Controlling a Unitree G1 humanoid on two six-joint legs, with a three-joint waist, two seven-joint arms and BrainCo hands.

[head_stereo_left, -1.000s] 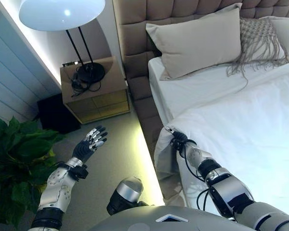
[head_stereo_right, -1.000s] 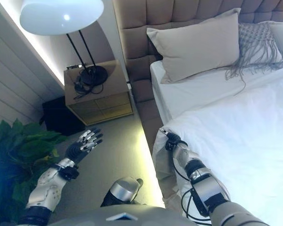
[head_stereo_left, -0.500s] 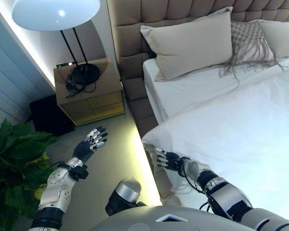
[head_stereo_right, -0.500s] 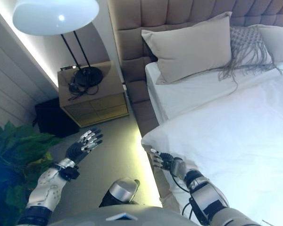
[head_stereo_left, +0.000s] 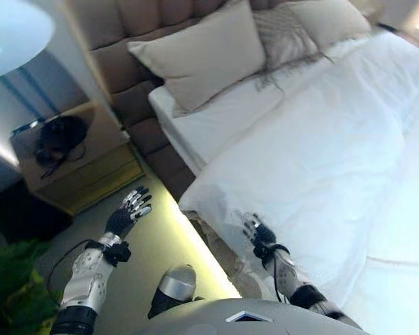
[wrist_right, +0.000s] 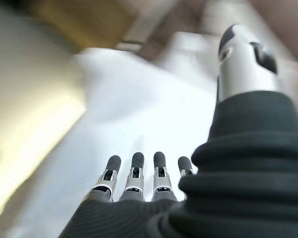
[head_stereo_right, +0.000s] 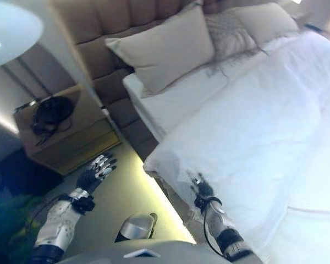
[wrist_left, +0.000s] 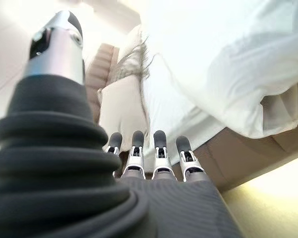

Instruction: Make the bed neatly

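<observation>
Duvet: white cloth, matt, softly creased, beside the right hand. Pillow: beige woven cloth, matt. Fringed cushion: coarse knotted fabric. Headboard: tufted upholstery, matt. Nightstand, beyond the left hand: light wood, satin finish. Floor: matt carpet. Hand fingers: brushed silver metal, dark matt tips; ribbed covers look rubbery.

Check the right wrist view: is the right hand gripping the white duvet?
No. The right hand's fingers are straight and open over the white duvet, curled round nothing.
</observation>
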